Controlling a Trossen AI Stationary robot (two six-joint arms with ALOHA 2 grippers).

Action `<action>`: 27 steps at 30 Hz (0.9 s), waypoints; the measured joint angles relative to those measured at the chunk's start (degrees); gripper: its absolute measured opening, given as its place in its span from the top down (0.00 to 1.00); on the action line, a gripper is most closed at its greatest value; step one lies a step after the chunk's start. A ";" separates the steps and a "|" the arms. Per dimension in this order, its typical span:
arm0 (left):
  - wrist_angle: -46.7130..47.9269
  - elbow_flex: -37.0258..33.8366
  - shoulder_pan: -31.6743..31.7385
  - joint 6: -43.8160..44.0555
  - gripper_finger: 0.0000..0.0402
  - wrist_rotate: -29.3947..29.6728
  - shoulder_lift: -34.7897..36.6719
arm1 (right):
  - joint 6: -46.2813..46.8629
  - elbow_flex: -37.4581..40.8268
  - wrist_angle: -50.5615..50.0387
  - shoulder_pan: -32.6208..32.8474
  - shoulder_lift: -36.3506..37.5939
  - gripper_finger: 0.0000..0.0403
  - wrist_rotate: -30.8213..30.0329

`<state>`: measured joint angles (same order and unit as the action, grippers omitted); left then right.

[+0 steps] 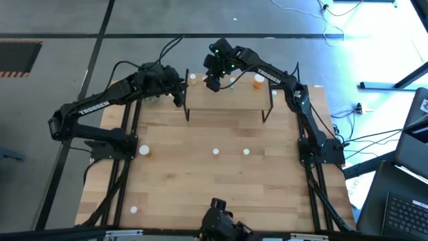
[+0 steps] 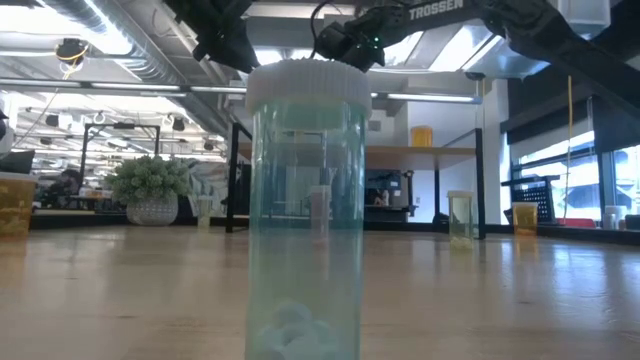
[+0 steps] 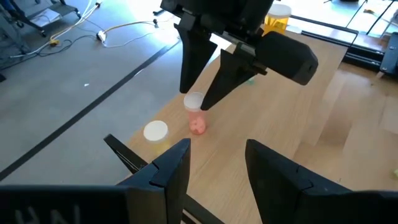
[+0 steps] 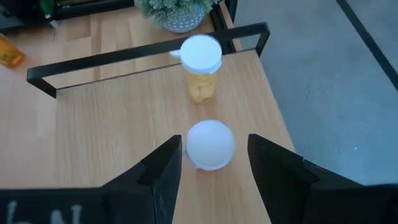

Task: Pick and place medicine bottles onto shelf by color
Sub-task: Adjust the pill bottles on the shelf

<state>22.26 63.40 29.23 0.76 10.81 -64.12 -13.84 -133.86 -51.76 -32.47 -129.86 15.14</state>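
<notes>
The shelf (image 1: pixel 224 100) stands at the table's far side. At its left end stand a pink bottle (image 3: pixel 197 121) with a white cap (image 4: pixel 210 144) and a yellowish bottle (image 4: pixel 201 74), both upright on the board. My right gripper (image 4: pixel 211 152) is open and points down over the pink bottle, one finger on either side of the cap with a gap to each. My left gripper (image 3: pixel 217 165) is open and empty, just off the shelf's left end (image 1: pixel 179 92). An orange bottle (image 1: pixel 258 82) stands at the shelf's far right.
A tall green-tinted bottle (image 2: pixel 305 200) stands close to the low camera. Several small bottles stand on the tabletop (image 1: pixel 144 150), (image 1: pixel 216 152), (image 1: pixel 246 152), (image 1: pixel 134 209). A green plant ball (image 4: pixel 180 12) sits just beyond the shelf's left end, and black shelf rails (image 4: pixel 149 53) edge the board.
</notes>
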 joint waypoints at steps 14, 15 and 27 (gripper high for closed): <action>0.00 0.00 -0.02 0.02 0.63 0.00 0.00 | 0.02 0.02 -0.62 0.00 -2.29 0.54 0.48; 0.00 0.00 -0.02 0.02 0.63 0.00 0.00 | -0.11 0.02 -0.52 0.00 -2.29 0.54 0.48; 0.00 0.00 -0.02 0.02 0.63 0.02 0.00 | -1.28 0.00 0.19 0.00 -2.29 0.56 0.50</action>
<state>22.26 63.40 29.21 0.78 10.83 -64.12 -15.12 -133.86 -51.57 -32.47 -132.16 15.64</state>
